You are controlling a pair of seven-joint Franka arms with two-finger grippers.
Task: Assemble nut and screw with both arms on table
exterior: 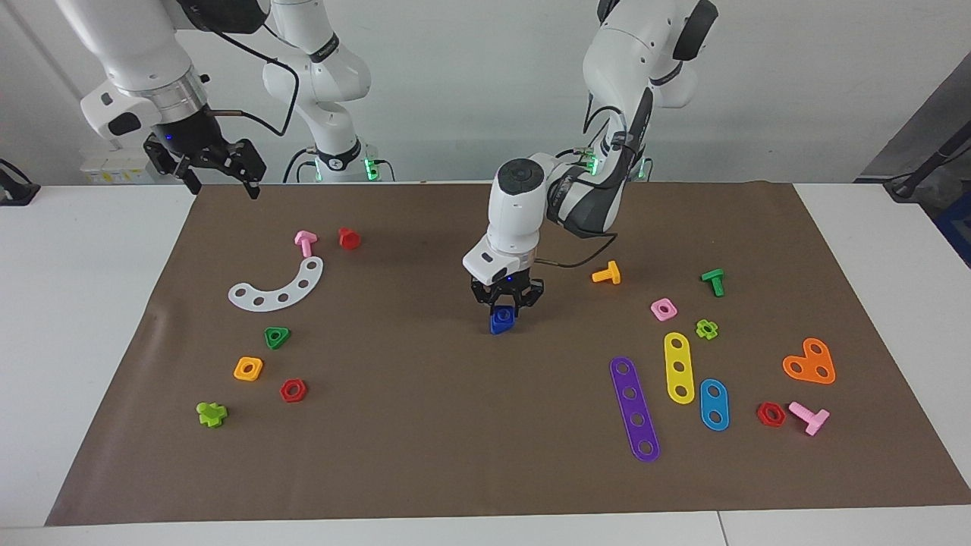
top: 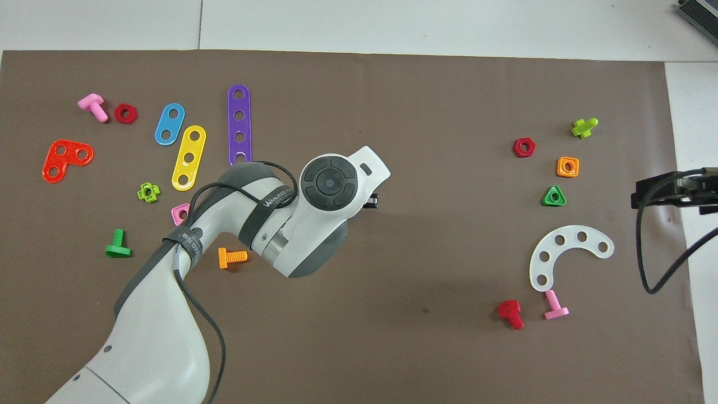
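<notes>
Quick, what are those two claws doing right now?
Left gripper: shut on the dark blue piece, mid-mat.
Right gripper: open, empty, waiting over the mat's edge.

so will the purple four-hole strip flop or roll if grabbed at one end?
Probably stays stiff: the purple four-hole strip looks like moulded plastic. Likely light, being thin. It lies flat on the mat, so expect sliding, not rolling, and little edge to pinch.

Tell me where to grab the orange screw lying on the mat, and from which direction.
Grip the orange screw by its shaft, coming straight down from above with the jaws closing across the shaft. It lies on its side on the mat, its wide flat head toward the left arm's end and its shaft pointing toward the right arm's end. The shaft is the narrow part, and nothing stands close beside it.
</notes>
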